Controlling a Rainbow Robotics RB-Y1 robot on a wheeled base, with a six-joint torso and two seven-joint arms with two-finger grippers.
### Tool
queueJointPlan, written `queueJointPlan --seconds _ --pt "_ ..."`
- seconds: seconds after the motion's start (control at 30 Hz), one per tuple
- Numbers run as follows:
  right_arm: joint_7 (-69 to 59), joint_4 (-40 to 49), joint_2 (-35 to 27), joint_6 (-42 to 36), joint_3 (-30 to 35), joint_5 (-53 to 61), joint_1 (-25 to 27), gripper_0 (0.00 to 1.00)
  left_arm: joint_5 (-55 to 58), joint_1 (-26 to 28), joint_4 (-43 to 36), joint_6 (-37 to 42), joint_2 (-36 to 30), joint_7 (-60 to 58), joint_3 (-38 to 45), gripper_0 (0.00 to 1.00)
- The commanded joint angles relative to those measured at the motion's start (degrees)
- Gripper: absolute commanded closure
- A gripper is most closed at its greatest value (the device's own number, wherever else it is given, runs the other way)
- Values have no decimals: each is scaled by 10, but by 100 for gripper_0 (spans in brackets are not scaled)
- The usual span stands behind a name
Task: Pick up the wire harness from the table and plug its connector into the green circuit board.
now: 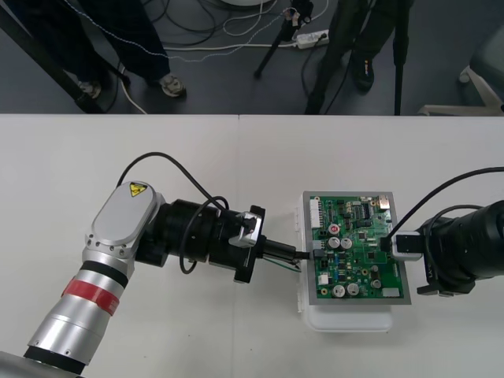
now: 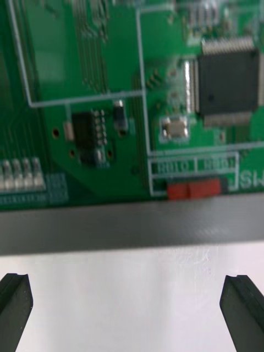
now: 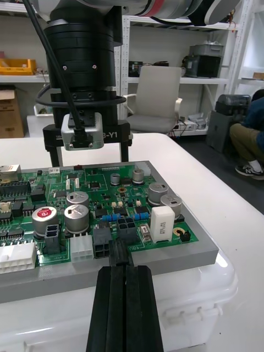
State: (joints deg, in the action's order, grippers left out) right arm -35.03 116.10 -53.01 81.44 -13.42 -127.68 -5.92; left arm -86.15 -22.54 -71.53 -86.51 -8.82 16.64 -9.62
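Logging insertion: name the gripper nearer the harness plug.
Left. The left gripper holds the plug at the board's left edge; the right gripper stands open at its right edge.

Circuit board (image 1: pixel 354 252) was green with white outlines and a red block (image 2: pixel 193 190); frame (image 1: pixel 362 299) grey, base (image 1: pixel 346 319) white. My left gripper (image 1: pixel 303 254) was black, its arm (image 1: pixel 118 232) silver with a red ring and yellow label (image 1: pixel 138 189). Wire harness (image 1: pixel 285 265) showed green. Table (image 1: pixel 157 157) plain white.
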Motion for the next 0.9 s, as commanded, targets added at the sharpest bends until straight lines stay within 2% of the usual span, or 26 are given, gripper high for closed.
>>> queueJointPlan --seconds 0.03,0.9 --pt "-6 16 12 4 -25 -13 -33 0 -2 -23 -4 46 16 -31 -25 100" --pt "-8 16 41 5 -28 12 -63 0 -12 -26 -4 62 13 -46 -36 100"
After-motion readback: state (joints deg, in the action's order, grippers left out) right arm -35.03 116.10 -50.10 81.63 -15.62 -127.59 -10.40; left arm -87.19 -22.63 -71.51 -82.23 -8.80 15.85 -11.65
